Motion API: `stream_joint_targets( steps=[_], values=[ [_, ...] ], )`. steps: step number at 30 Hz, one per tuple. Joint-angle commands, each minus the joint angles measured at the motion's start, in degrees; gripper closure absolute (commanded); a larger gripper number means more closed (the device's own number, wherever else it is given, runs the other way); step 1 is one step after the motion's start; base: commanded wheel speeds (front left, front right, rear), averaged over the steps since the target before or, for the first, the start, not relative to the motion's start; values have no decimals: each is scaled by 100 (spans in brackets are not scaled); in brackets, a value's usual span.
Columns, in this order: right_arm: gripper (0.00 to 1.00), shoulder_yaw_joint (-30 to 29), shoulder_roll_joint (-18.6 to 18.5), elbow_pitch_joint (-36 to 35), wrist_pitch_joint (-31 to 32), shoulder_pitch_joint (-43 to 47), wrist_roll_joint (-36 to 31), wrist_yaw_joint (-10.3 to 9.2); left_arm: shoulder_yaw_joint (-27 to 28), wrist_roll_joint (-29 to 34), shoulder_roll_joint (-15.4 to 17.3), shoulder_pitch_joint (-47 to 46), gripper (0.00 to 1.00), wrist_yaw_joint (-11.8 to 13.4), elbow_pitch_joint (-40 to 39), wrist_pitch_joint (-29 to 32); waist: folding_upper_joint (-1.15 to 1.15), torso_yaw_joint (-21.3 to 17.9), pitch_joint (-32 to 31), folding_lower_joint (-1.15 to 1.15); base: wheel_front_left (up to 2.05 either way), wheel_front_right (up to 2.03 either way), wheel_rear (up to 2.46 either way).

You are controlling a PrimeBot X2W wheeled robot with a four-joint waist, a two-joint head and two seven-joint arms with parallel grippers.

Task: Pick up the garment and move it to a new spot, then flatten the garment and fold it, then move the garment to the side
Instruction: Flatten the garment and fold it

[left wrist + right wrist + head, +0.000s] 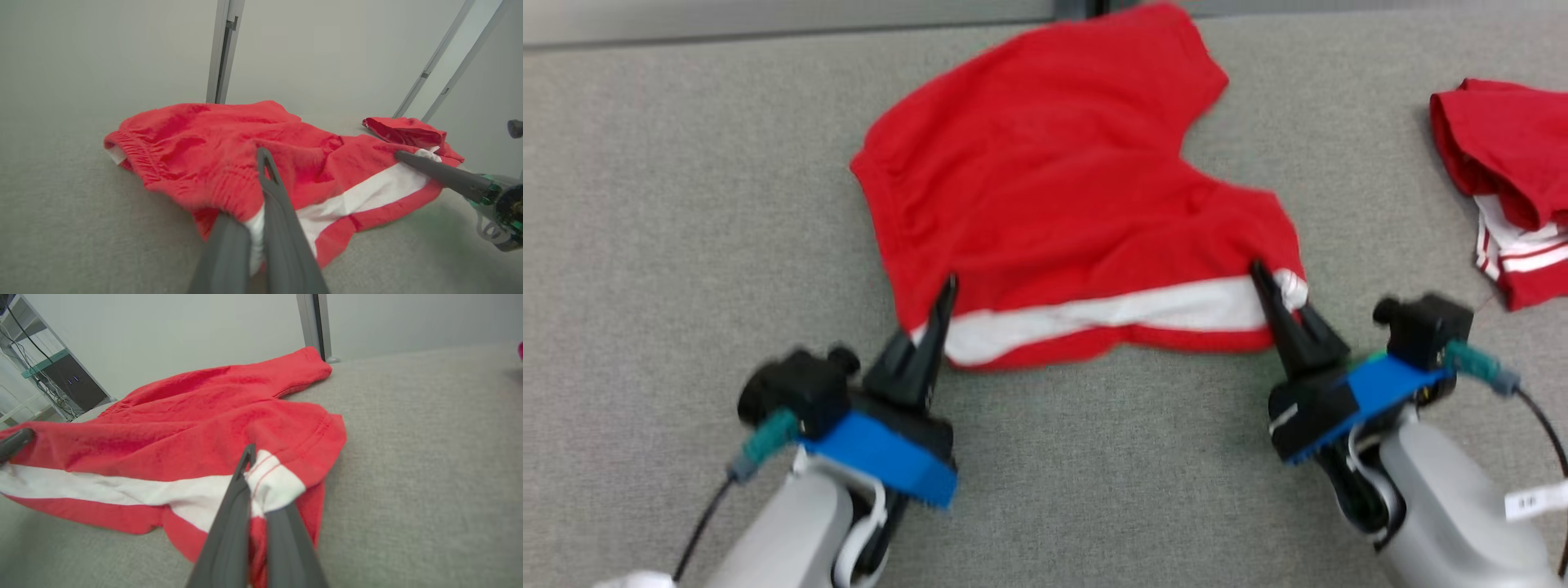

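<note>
The garment [1062,204] is a pair of red shorts with a white stripe along the near side, spread on the grey table. My left gripper [945,296] is shut on its near left corner, with cloth pinched between the fingers [282,204]. At the near right corner my right gripper [1262,278] is shut on the white-striped hem, cloth bunched around its fingers [239,498]. The garment [229,159] lies mostly flat, its near edge lifted slightly where both grippers hold it. In the right wrist view the garment [196,412] stretches away to the left.
A second red and white garment [1511,180] lies bunched at the table's right edge, and shows folded behind the shorts [408,132]. Grey table surface [670,204] spreads left and in front. A metal post [224,49] stands behind the table.
</note>
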Motion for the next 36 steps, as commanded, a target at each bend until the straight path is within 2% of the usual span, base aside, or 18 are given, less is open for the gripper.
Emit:
stream_joint_targets(
  steps=[1, 7, 16, 27, 36],
  values=[
    [100, -40, -38, -163, -27, 334, -46, 3, 43, 63, 22, 297, 100, 38, -87, -25, 0, -66, -173, 1, 0, 0, 0],
    [100, -207, -92, -684, -27, 1444, -335, 3, 1, 166, 44, 1263, 100, 40, -256, -25, 0, 7, -566, 1, 0, 0, 0],
    [100, -583, 54, -990, -27, 2412, -572, 3, -13, 221, 49, 1838, 100, 38, -294, -25, 0, -4, -763, 1, 0, 0, 0],
    [100, -837, 72, -1055, -7, 2279, -667, 3, 5, 302, -64, 1590, 100, 1, -219, -26, 0, 43, -743, 1, 0, 0, 0],
    [100, -1034, -22, -1202, 333, 1653, -511, 3, 66, 230, -187, 1080, 100, -33, -256, -26, 0, 104, -596, 1, 0, 0, 0]
  ],
)
